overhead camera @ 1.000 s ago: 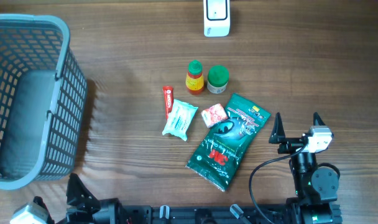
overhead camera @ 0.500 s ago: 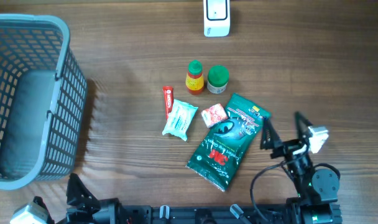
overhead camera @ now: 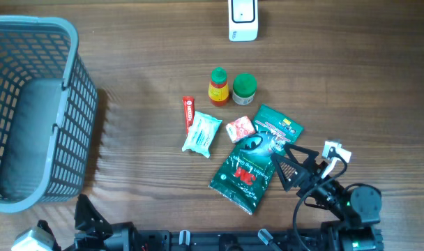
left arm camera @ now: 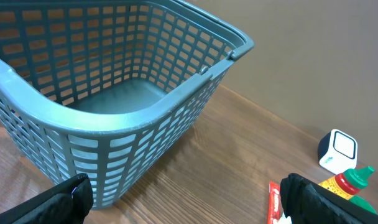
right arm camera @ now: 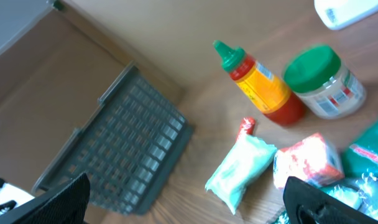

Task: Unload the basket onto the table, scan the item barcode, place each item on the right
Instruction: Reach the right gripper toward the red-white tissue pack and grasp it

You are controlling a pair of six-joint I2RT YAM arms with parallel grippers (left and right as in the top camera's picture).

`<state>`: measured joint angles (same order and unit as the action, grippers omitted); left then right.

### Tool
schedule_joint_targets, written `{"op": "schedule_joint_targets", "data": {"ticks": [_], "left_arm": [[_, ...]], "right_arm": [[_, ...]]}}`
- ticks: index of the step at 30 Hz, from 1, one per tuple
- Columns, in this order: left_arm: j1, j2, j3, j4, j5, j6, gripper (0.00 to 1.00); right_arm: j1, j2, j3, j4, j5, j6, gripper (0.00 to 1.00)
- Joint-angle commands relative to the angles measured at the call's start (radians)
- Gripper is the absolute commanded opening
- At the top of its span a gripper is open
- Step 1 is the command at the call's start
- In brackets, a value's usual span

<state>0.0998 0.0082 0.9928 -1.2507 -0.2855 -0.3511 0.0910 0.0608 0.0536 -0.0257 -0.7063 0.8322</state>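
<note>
Right arm [overhead camera: 351, 202] angled left, left arm [overhead camera: 93, 222] low; jaws spread.

Right claw [overhead camera: 278, 170] swung left, over green pouch [overhead camera: 243, 167].

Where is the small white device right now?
Overhead view: the white device sits at the far edge of the table, slightly right of centre, beyond the sauce bottle and green-lidded jar.

Grey-blue lattice basket [overhead camera: 31, 111], green pouch [overhead camera: 254, 160]
</note>
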Motion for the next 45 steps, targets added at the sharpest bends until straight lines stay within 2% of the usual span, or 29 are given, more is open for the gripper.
{"op": "schedule_joint_targets", "data": {"ticks": [1, 4, 8, 9, 13, 16, 18, 23, 27, 31, 33, 36, 45], "left_arm": [[-0.003, -0.003, 0.002, 0.003, 0.008, -0.005, 1.00], [-0.003, -0.003, 0.002, 0.003, 0.008, -0.005, 1.00], [-0.003, -0.003, 0.002, 0.003, 0.008, -0.005, 1.00], [-0.003, -0.003, 0.002, 0.003, 0.008, -0.005, 1.00], [-0.003, -0.003, 0.002, 0.003, 0.008, -0.005, 1.00], [-0.003, -0.003, 0.002, 0.003, 0.008, -0.005, 1.00], [-0.003, -0.003, 0.002, 0.003, 0.008, -0.005, 1.00], [-0.003, -0.003, 0.002, 0.003, 0.008, -0.005, 1.00], [-0.003, -0.003, 0.002, 0.003, 0.008, -0.005, 1.00], [-0.003, -0.003, 0.002, 0.003, 0.008, -0.005, 1.00], [-0.003, -0.003, 0.002, 0.003, 0.008, -0.005, 1.00], [-0.003, -0.003, 0.002, 0.003, 0.008, -0.005, 1.00], [-0.003, -0.003, 0.002, 0.003, 0.008, -0.005, 1.00]], "right_arm": [[0.003, 0.150, 0.197, -0.143, 0.087, -0.184, 1.00], [0.003, 0.341, 0.381, -0.331, 0.172, -0.322, 1.00], [0.003, 0.664, 0.648, -0.615, 0.314, -0.467, 0.99], [0.003, 0.794, 0.725, -0.684, 0.325, -0.492, 1.00], [0.003, 0.990, 0.767, -0.723, 0.287, -0.488, 0.99], [0.003, 1.113, 0.767, -0.723, 0.261, -0.459, 1.00], [0.003, 1.194, 0.767, -0.685, 0.203, -0.509, 0.99], [0.012, 1.276, 0.767, -0.568, 0.166, -0.621, 0.99], [0.072, 1.316, 0.763, -0.461, 0.185, -0.634, 0.97], [0.172, 1.397, 0.763, -0.322, 0.246, -0.618, 0.88], [0.213, 1.451, 0.763, -0.278, 0.342, -0.577, 0.87], [0.237, 1.515, 0.763, -0.230, 0.321, -0.567, 0.76], [0.240, 1.652, 0.763, -0.171, 0.287, -0.568, 0.63]]}}
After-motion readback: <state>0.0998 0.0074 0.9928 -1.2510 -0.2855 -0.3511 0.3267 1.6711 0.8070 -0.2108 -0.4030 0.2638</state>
